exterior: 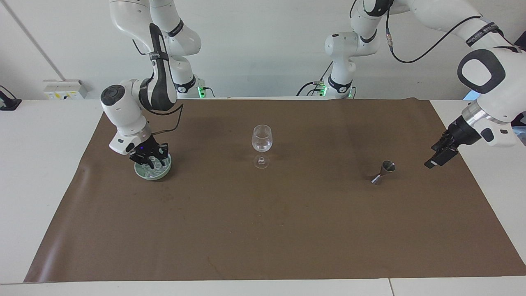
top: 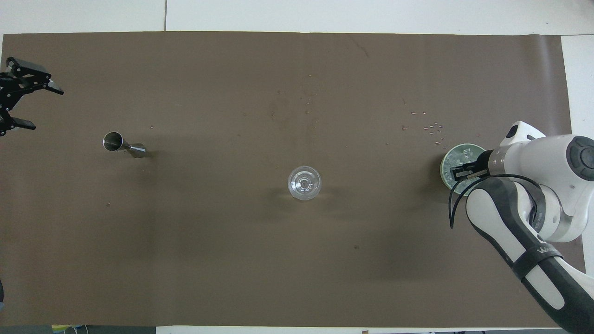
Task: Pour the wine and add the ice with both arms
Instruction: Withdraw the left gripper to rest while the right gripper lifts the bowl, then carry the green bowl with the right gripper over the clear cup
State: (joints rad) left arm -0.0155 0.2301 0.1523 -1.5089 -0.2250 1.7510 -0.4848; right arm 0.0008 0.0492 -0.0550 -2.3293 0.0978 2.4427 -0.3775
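A pale green dish (exterior: 141,172) (top: 443,169) holding the ice (exterior: 156,169) (top: 465,152) sits toward the right arm's end of the table. My right gripper (exterior: 150,161) (top: 459,172) is down in it among the cubes. An upright wine glass (exterior: 261,139) (top: 304,183) stands mid-mat. A steel jigger (exterior: 384,170) (top: 123,144) stands toward the left arm's end. My left gripper (exterior: 431,162) (top: 46,109) hangs open and holds nothing, over the mat's edge beside the jigger and apart from it. No wine is in view.
A brown mat (exterior: 263,230) (top: 232,260) covers most of the white table (exterior: 41,135). Small pale specks (top: 431,127) lie scattered on the mat just farther from the robots than the dish. A white socket box (exterior: 65,88) sits on the table at the wall.
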